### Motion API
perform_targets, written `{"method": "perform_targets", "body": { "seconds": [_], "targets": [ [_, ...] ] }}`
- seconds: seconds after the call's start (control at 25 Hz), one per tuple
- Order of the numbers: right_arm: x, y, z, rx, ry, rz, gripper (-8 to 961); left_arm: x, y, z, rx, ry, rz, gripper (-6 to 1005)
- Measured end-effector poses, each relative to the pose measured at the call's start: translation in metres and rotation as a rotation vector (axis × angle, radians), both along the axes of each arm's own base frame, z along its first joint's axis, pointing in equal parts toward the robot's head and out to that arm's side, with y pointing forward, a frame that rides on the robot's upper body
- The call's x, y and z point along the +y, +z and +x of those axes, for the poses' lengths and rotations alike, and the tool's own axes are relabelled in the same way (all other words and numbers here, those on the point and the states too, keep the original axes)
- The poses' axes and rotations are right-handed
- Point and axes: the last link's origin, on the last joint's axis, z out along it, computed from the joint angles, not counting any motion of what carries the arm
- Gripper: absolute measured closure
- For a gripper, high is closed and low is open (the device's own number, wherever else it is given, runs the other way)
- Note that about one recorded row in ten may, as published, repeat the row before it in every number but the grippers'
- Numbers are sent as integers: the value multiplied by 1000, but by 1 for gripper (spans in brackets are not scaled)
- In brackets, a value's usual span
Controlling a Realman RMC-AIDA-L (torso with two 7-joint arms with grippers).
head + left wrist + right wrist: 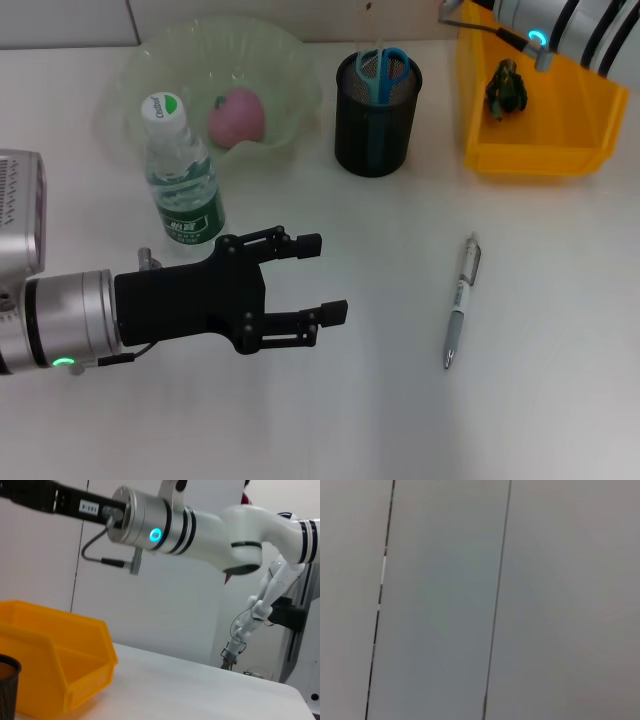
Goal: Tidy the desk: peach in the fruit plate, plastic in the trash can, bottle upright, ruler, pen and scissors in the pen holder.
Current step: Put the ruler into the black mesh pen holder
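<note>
My left gripper (322, 278) hovers open and empty over the desk (380, 400), just in front of the upright bottle (182, 180). The pink peach (238, 116) lies in the pale green fruit plate (130, 70). Blue-handled scissors (383, 66) stand in the black mesh pen holder (375, 125), and a faint clear strip beside them may be the ruler (379, 46). The silver pen (462, 300) lies flat on the desk at the right. A dark green crumpled plastic (507, 88) sits in the yellow trash can (540, 120). My right arm (560, 25) hangs above that can.
The left wrist view shows the right arm's wrist (150, 527) high above the trash can (50, 655), beside the pen holder's rim (7, 680), with white desk (200, 690) stretching beyond. The right wrist view shows only a grey wall.
</note>
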Motion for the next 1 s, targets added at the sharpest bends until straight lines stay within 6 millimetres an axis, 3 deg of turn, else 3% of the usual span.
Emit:
{"method": "perform_targets", "body": {
  "seconds": [0.48,1.0],
  "targets": [
    [4,-19,20,20,-57,-20,493,5,5,1,3,8,18,186],
    [-4,-28,28,39,-68,-62,474,4,5,0,3,5,25,186]
  ]
}}
